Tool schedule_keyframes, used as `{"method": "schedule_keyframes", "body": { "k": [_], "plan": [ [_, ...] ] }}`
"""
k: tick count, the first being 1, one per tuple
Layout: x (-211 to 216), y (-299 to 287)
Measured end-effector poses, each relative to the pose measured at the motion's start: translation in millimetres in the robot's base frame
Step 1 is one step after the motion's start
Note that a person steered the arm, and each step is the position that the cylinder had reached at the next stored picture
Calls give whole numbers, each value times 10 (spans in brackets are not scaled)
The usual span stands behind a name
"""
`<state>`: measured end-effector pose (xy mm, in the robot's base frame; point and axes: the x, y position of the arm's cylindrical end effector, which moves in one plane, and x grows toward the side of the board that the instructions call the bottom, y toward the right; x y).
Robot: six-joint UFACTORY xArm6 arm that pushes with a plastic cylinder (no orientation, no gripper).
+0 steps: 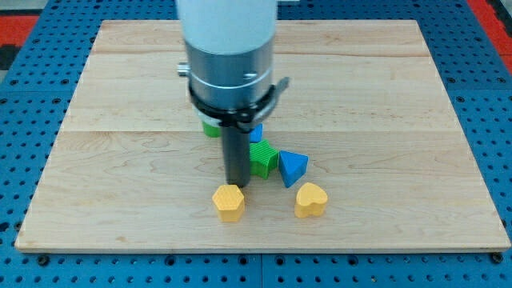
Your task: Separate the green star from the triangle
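Worktop (120,120): a pale wooden board is seen, laid on a blue perforated base (24,160).
Arm: a white and grey cylinder (230,48) is lowered from the top edge, near the middle of the worktop; a dark rod is carried under it.
My tip (236,185): it is placed a little below the centre of the worktop, toward the bottom edge. It is just beside the left side of the green star, and just above the yellow hexagon-like block; whether either is touched cannot be told.
Gripper: none is carried by this arm, only the rod, so no open or closed state can be told.
Green star (263,158): it is found just right of the rod, near the middle of the worktop. It is touching the blue triangle, or almost.
Blue triangle (292,167): it is set just right of the green star.
Yellow hexagon-like block (229,202): it is near the bottom edge.
Yellow heart (310,200): it is below the triangle, apart from it.
Other blocks: a green block (210,128) and a blue block (256,133) are partly hidden behind the arm; their shapes cannot be told.
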<state>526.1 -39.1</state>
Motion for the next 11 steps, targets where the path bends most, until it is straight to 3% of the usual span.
{"method": "schedule_keyframes", "body": {
  "k": [2,6,8,9,11],
  "plan": [
    [-198,-110],
    [-384,888],
    [-731,1305],
    [-769,1766],
    [-616,1861]
  ]
}}
